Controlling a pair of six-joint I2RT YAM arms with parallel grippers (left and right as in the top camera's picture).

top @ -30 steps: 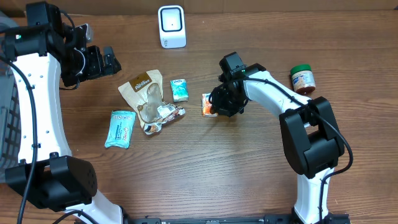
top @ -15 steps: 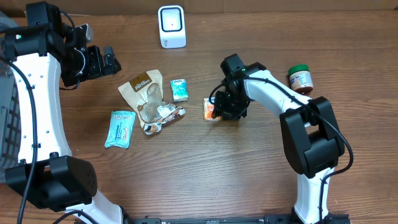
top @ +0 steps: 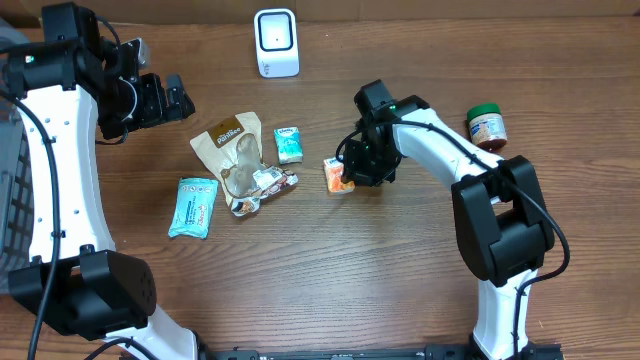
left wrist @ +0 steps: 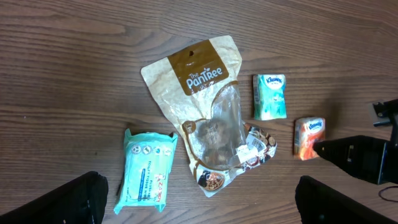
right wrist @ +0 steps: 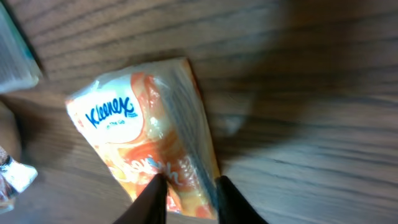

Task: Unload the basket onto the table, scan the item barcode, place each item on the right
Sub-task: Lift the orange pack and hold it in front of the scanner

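Note:
The item, a small orange Kleenex tissue pack (top: 335, 174) (left wrist: 309, 137) (right wrist: 143, 137), lies on the wooden table right of centre. My right gripper (top: 352, 168) (right wrist: 189, 194) is down on it, and its two dark fingers pinch the pack's near end. The white barcode scanner (top: 276, 42) stands at the back edge, well away from the pack. My left gripper (top: 178, 98) (left wrist: 202, 202) hovers high at the far left, open wide with nothing between its fingers.
A brown PanTree pouch (top: 232, 150), a green Kleenex pack (top: 288, 144) and a teal wipes pack (top: 194, 205) lie left of the orange pack. A jar with a green lid (top: 487, 127) stands at the right.
My right gripper has shifted a little over the orange pack and closed on it again, nudging the pack slightly. The left arm has not moved.

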